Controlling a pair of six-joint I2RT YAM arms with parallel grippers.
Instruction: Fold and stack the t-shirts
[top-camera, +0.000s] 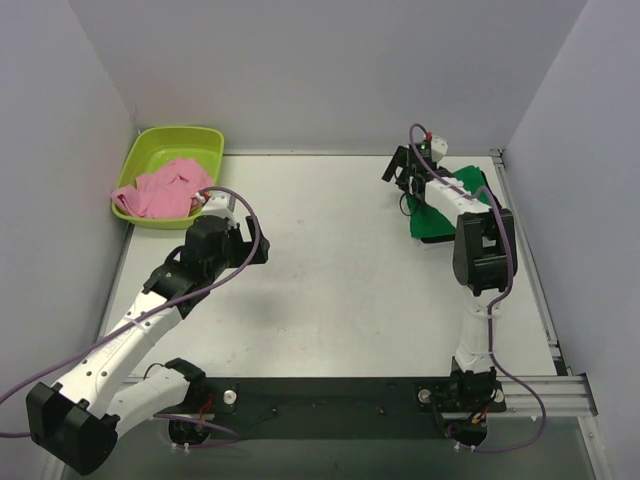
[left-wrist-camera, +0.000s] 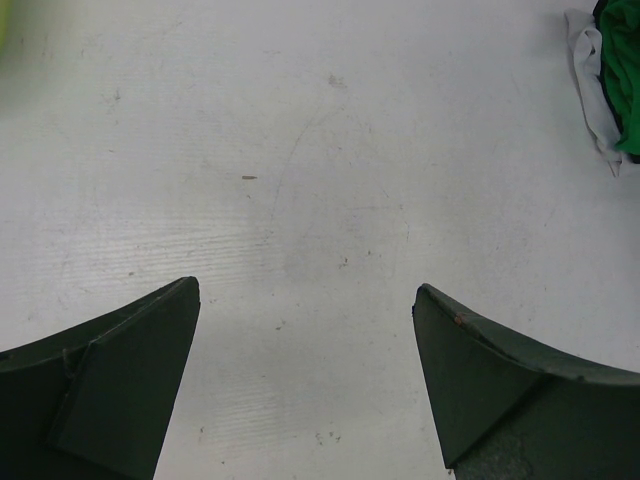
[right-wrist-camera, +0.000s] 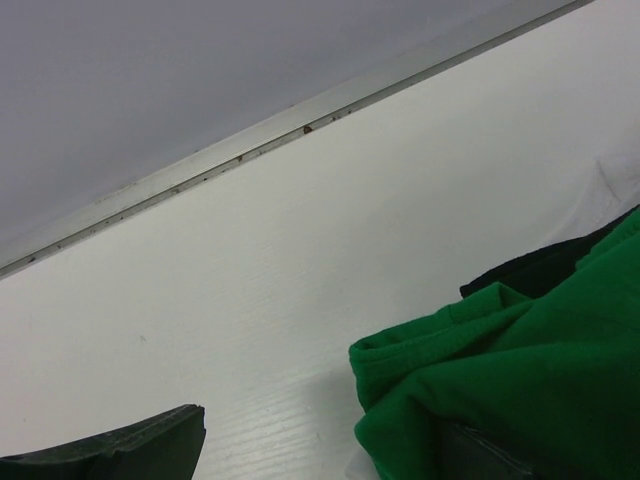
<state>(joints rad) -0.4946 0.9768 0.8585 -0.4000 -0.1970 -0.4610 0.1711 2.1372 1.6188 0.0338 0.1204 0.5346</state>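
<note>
The pink t-shirt (top-camera: 160, 190) lies crumpled in the lime-green tub (top-camera: 185, 137) at the far left. The green t-shirt (top-camera: 462, 196) lies at the far right on top of a black t-shirt (right-wrist-camera: 540, 268), whose edge shows behind it in the right wrist view. My right gripper (top-camera: 400, 170) is open at the green shirt's left edge. In the right wrist view (right-wrist-camera: 320, 425) the green cloth (right-wrist-camera: 520, 390) drapes over its right finger. My left gripper (top-camera: 254, 246) is open and empty over bare table (left-wrist-camera: 305, 290), right of the tub.
A bit of white cloth (left-wrist-camera: 590, 80) shows beside the green shirt (left-wrist-camera: 626, 70) in the left wrist view. Grey walls close in the left, back and right sides. A metal rail (right-wrist-camera: 250, 150) runs along the table's back edge.
</note>
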